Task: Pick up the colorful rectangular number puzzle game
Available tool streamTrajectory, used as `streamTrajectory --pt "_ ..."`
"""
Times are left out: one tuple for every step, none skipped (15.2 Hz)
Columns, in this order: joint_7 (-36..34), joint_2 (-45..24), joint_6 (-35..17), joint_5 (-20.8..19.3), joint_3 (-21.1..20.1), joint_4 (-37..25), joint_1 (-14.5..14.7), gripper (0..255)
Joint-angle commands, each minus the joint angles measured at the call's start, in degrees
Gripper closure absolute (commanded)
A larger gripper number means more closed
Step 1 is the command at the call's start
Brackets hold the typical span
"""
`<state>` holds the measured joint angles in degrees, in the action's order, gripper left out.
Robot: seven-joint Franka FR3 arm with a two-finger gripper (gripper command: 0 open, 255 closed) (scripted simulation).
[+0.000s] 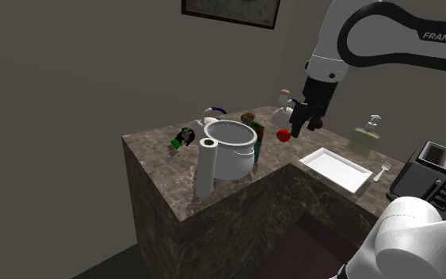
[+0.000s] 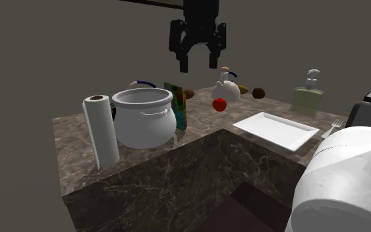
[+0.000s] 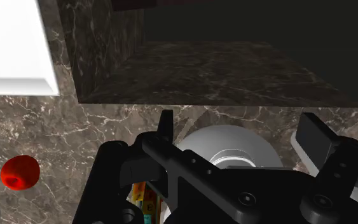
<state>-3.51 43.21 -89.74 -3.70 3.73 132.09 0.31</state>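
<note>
While the tool point(image 2: 197, 64) hangs above the bench point(image 2: 207, 125), spread wide and empty, we see the puzzle point(image 2: 176, 105) upright beside the pot point(image 2: 144, 122).

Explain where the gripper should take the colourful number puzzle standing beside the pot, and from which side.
Probably the top edge, from above. The number puzzle stands upright on its edge, a thin slab beside the white pot, so its narrow thickness would fit the open gripper, and the pot crowds one face.
</note>
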Motion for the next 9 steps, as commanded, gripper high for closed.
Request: streamTrajectory --pt "0.0 0.0 0.0 0.0 0.0 0.0 0.0 0" --pt "1.5 -1.7 -1.2 -0.7 0.9 -0.4 0.0 0" --pt "3.0 -3.5 -2.3 -1.3 1.7 -1.0 0.1 0" --pt "4.5 -5.3 -3.5 -1.8 2.6 -1.6 0.2 0" --pt "5.9 -7.2 -4.6 -2.4 3.4 -2.3 0.3 0" --pt "7.4 -9.1 -5.7 -2.8 4.2 -3.0 0.4 0" --pt "8.8 -11.0 -6.7 -3.2 5.0 -3.9 0.5 0" --pt "10.3 -13.0 -7.7 -3.5 5.8 -4.8 0.6 0" --pt "11.7 -15.0 -8.7 -3.8 6.5 -5.8 0.7 0"
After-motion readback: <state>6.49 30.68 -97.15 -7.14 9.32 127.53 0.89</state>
